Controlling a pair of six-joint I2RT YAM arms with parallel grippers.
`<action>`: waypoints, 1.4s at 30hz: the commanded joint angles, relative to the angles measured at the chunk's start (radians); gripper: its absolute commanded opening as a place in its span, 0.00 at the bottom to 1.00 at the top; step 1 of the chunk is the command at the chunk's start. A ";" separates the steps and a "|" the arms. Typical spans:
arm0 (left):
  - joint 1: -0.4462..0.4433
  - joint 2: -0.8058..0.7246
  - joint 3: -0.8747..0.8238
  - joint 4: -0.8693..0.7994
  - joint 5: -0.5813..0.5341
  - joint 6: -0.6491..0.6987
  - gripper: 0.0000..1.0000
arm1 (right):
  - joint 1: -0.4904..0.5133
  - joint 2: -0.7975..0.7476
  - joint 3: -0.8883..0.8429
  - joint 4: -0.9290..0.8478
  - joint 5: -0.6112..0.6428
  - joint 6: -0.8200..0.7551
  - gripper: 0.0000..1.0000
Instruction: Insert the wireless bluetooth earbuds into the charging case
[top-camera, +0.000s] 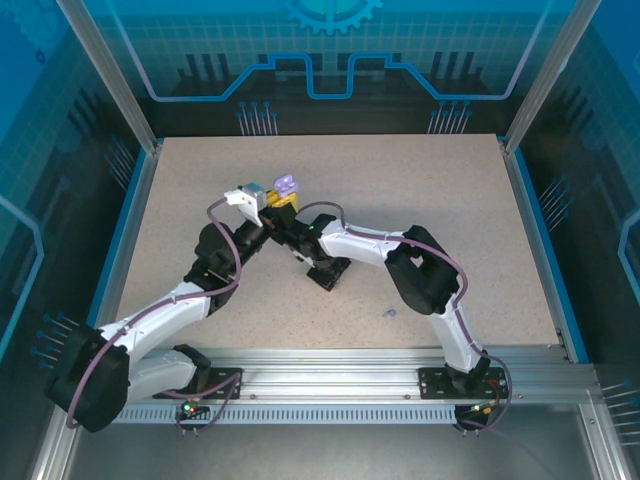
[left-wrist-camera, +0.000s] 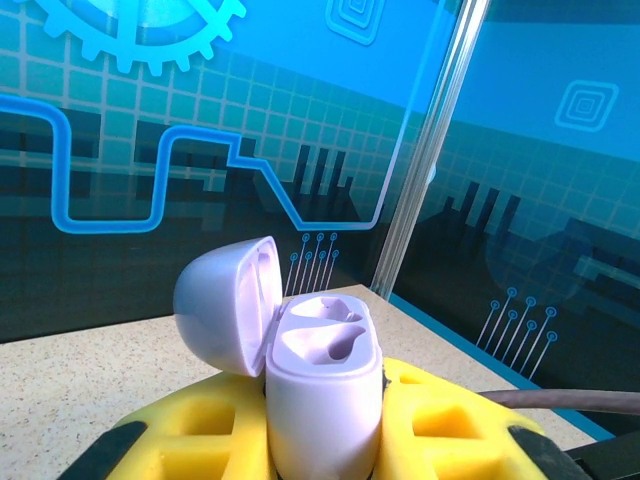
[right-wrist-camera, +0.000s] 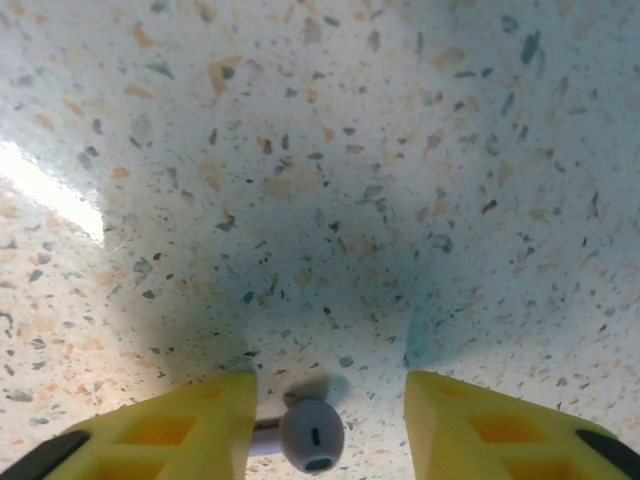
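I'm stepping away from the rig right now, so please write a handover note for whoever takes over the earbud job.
Left gripper: shut on the charging case, lid open, both wells look empty.
Right gripper: jaws open, low over the table, a lilac earbud lying between them, not gripped.
Done: case open and held ready.
Left: no bud seated yet. Grasp this one, seat it, then its partner. A speck by the right arm may be a bud, but it is too small to tell.

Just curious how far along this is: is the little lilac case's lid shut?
No: the lid of the lilac case stands swung open to the left, baring two hollows inside.
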 joint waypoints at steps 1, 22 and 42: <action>-0.007 -0.024 0.005 0.020 -0.016 0.003 0.00 | 0.011 -0.041 0.007 -0.024 -0.055 0.072 0.53; -0.005 -0.016 0.040 0.021 -0.020 0.005 0.00 | -0.141 -0.258 -0.199 0.090 -0.338 1.193 0.48; -0.005 0.014 0.034 0.054 -0.013 -0.015 0.00 | -0.122 -0.090 -0.093 0.009 -0.319 1.259 0.43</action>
